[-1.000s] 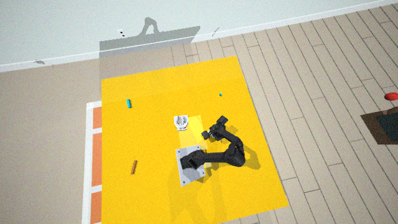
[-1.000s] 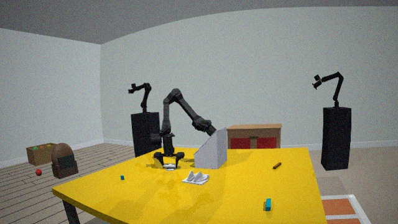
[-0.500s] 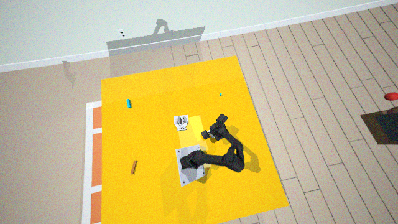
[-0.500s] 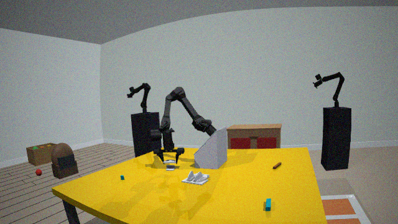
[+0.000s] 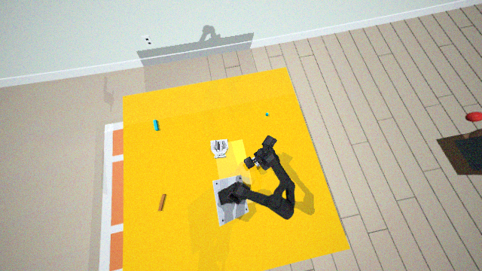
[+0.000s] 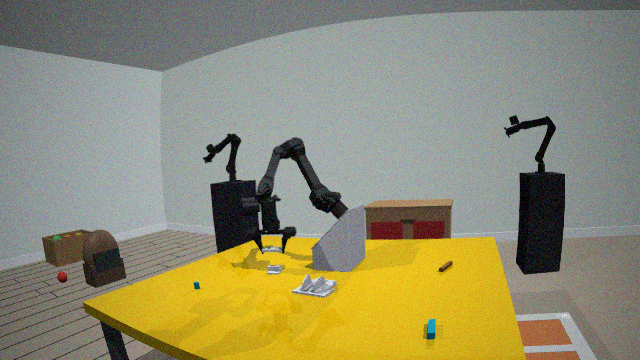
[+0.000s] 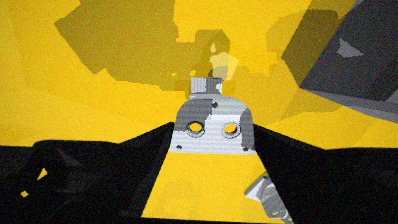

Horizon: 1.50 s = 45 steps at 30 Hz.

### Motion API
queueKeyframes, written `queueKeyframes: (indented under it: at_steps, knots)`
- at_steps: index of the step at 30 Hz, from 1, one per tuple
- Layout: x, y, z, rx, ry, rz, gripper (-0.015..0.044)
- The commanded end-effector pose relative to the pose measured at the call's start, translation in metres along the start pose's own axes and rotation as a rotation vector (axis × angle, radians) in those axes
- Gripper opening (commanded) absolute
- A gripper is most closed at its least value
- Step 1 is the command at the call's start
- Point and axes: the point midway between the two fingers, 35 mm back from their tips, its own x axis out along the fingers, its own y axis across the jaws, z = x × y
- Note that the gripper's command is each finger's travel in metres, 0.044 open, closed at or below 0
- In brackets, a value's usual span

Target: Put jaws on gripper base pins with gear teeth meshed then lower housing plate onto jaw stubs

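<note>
My gripper (image 7: 210,126) is shut on the grey housing plate (image 7: 212,127), which has two round holes. The black fingers press its left and right edges. In the exterior view the gripper (image 6: 272,248) holds the plate a little above the yellow table. It also shows in the top view (image 5: 253,162). A small grey part (image 6: 274,269) lies on the table just below; it also shows in the wrist view (image 7: 267,197). The gripper base (image 5: 219,147) with raised grey parts on it (image 6: 315,286) stands apart, nearer the table's middle.
The arm's grey wedge mount (image 6: 342,242) stands right beside the gripper. A cyan block (image 6: 431,328), a small cyan cube (image 6: 196,285) and a brown stick (image 6: 445,266) lie scattered on the table. Two other arms on black pedestals stand behind the table.
</note>
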Motion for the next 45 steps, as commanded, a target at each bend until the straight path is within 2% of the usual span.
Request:
queueKeyframes:
  at_steps: [1, 7, 45]
  knots:
    - [-0.005, 0.003, 0.001, 0.01, 0.002, 0.009, 0.0351]
    - [-0.004, 0.001, -0.003, -0.027, 0.004, 0.005, 0.0351]
    - [0.003, -0.052, -0.087, -0.978, 0.056, -0.048, 0.0351]
